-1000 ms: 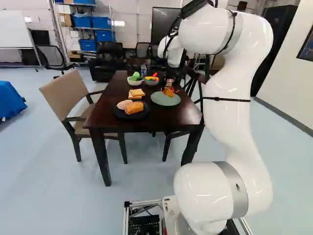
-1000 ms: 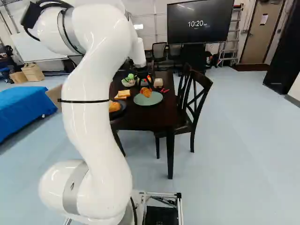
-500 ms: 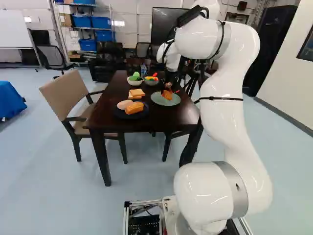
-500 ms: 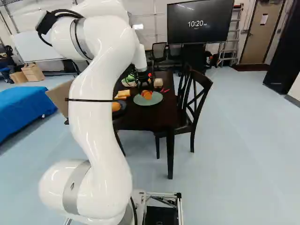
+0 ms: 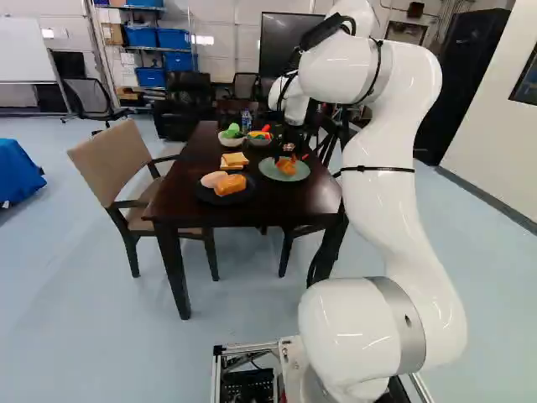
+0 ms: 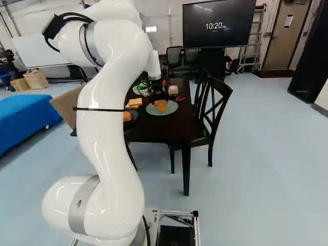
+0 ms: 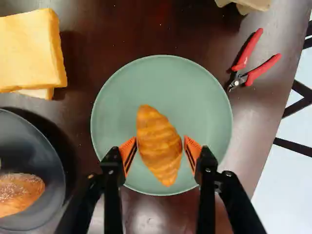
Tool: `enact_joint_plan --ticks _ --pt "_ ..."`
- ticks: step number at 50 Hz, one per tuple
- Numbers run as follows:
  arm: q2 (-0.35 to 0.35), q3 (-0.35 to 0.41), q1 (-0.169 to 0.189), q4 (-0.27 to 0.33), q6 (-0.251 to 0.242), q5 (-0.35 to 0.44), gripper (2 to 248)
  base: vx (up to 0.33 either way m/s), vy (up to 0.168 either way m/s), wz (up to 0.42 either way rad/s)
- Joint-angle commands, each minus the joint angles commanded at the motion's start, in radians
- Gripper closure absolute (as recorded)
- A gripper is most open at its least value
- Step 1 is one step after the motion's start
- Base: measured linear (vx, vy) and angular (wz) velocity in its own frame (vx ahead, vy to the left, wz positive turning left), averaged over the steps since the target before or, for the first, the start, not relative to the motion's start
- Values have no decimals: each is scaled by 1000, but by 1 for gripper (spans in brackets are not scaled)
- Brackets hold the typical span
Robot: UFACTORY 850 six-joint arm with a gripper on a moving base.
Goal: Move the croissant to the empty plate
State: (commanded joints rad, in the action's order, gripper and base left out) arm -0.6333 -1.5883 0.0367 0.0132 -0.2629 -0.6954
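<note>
The gripper [image 5: 288, 151] reaches down over the green plate [image 5: 299, 175] at the table's right side in the left base view. Over the middle of that plate [image 7: 204, 102] it holds the croissant [image 7: 160, 146], golden brown and ridged. In the wrist view the gripper [image 7: 160, 147] straddles it, one orange pad against each long side. Its fingers stand open, just as wide as the croissant.
Beside the green plate are bread slices [image 7: 29, 51], a dark plate [image 7: 46, 168] with bread items, and red-handled pliers [image 7: 246, 70]. Farther back stand two bowls [image 5: 232, 141] of toy food. Chairs [image 6: 215, 107] flank the dark table [image 5: 185, 193].
The arm has swung slightly and lowered the croissant toward the green plate. The gripper's fingers still hold it. The base has stayed put.
</note>
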Motion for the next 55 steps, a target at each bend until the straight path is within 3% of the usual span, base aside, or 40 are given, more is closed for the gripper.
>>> enact_joint_plan --ticks 3,4,8,9,13,14,55 --pt "0 0 0 0 0 0 100 0 0 0" --pt "0 0 0 0 0 0 68 0 0 0" --pt "0 0 0 0 0 0 68 0 0 0" --pt "0 0 0 0 0 0 34 0 0 0" --pt "0 0 0 0 0 0 34 0 0 0" --pt "0 0 0 0 0 0 4 0 0 0" --pt "70 16 0 0 0 -10 3 0 0 0"
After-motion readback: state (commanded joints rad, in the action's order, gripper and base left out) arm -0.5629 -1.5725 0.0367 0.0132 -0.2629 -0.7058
